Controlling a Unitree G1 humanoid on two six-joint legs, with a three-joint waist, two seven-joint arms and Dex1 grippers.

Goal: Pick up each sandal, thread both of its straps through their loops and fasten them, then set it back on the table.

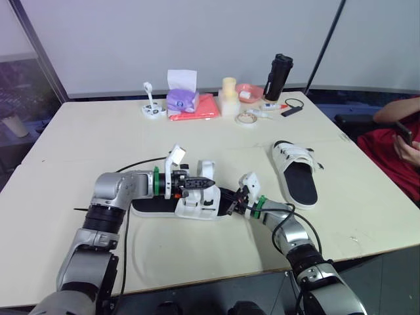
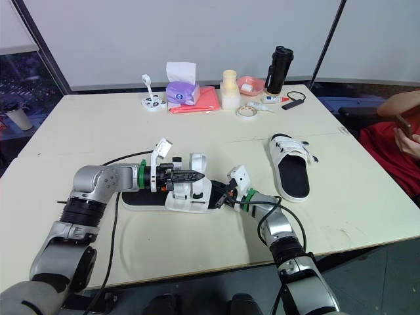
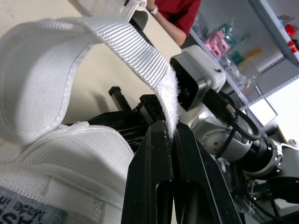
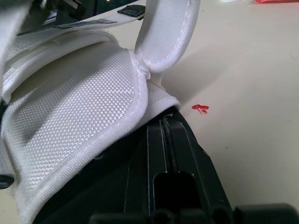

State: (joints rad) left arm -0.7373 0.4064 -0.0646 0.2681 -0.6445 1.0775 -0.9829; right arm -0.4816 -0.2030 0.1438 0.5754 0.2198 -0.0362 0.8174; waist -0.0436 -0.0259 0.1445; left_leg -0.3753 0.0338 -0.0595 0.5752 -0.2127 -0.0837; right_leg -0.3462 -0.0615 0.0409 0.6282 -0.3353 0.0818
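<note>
Two white sandals with black soles lie on the table (image 1: 79, 144); the near sandal (image 1: 172, 209) is at the near middle, between the two grippers, and the second sandal (image 1: 296, 176) lies well apart to the right, flat, with two straps across its upper. The left gripper (image 3: 169, 129) reaches in from the left over the near sandal, fingers together and clamped on the end of one white strap (image 3: 135, 51), which arches up from the upper; the right gripper (image 4: 166, 116) comes from the right, fingers together with the tips against the edge of the white upper (image 4: 70, 107); whether they pinch it I cannot tell; a strap loop (image 4: 168, 32) stands upright just beside them. Along the far edge: one purple tissue box (image 1: 182, 100), one red folder (image 1: 200, 108), one black bottle (image 1: 278, 77), one tape roll (image 1: 247, 118). One person in red (image 1: 394, 141) sits at the right.
</note>
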